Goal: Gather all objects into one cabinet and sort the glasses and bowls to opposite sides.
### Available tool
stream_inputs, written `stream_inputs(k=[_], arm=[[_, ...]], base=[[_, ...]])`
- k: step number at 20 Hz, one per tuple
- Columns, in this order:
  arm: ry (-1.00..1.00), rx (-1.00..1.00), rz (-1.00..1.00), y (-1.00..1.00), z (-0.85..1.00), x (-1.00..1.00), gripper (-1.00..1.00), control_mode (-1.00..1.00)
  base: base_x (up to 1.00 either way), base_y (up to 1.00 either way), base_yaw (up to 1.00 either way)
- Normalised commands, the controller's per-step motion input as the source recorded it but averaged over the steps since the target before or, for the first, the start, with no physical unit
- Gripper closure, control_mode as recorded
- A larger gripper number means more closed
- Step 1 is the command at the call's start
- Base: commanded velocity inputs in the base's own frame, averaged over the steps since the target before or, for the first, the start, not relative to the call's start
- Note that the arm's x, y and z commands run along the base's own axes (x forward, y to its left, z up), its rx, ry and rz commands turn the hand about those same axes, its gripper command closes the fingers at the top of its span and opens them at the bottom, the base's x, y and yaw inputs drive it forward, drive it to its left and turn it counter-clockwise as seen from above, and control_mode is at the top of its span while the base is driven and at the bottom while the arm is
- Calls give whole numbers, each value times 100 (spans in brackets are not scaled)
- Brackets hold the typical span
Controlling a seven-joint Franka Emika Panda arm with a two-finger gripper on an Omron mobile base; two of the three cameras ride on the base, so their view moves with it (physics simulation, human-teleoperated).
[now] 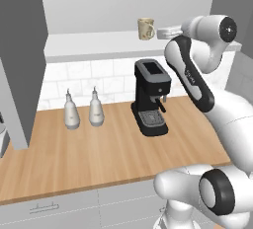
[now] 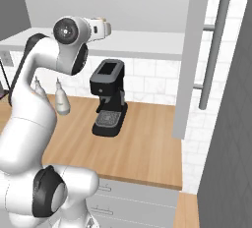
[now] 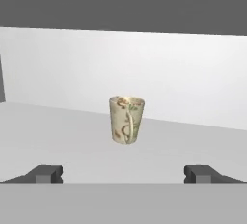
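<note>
mug point(image 3: 127, 119): cream, speckled brownish-green, tapered cylinder, thin handle facing the camera; stood upright on the white shelf point(image 1: 99, 43) of the open cabinet.
pincer point(image 3: 123, 175): jaws spread wide, held nothing, touched nothing; level with the shelf, mug centred ahead between the fingertips point(image 3: 48, 174), well apart from them.
shelf room: flat, matte, bare on both sides of the mug; white back wall behind.
cabinet door point(image 2: 194, 60): flat grey, swung open, long grey bar handle point(image 2: 212, 52).
worktop point(image 1: 99, 149): wood grain; black coffee machine point(image 1: 150, 97) and two white long-necked bottles point(image 1: 83, 108) below the shelf, open front edge.
</note>
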Motion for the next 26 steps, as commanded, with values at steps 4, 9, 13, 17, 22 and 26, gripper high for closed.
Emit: stream_inputs(k=[4,9,13,17,22,26], arm=[[0,2,4,-1,-2,26,-100,-100],[0,0,6,0,-9,28,-100,-100],[0,0,7,-4,-5,43,-100,-100],[0,0,5,-8,-2,47,-100,-100],[0,0,1,-2,-11,33,-100,-100],[1,0,0,0,-19,41,-100,-100]], base=[[0,0,0],[0,0,0],[0,0,0],[0,0,0],[0,0,0],[0,0,0]])
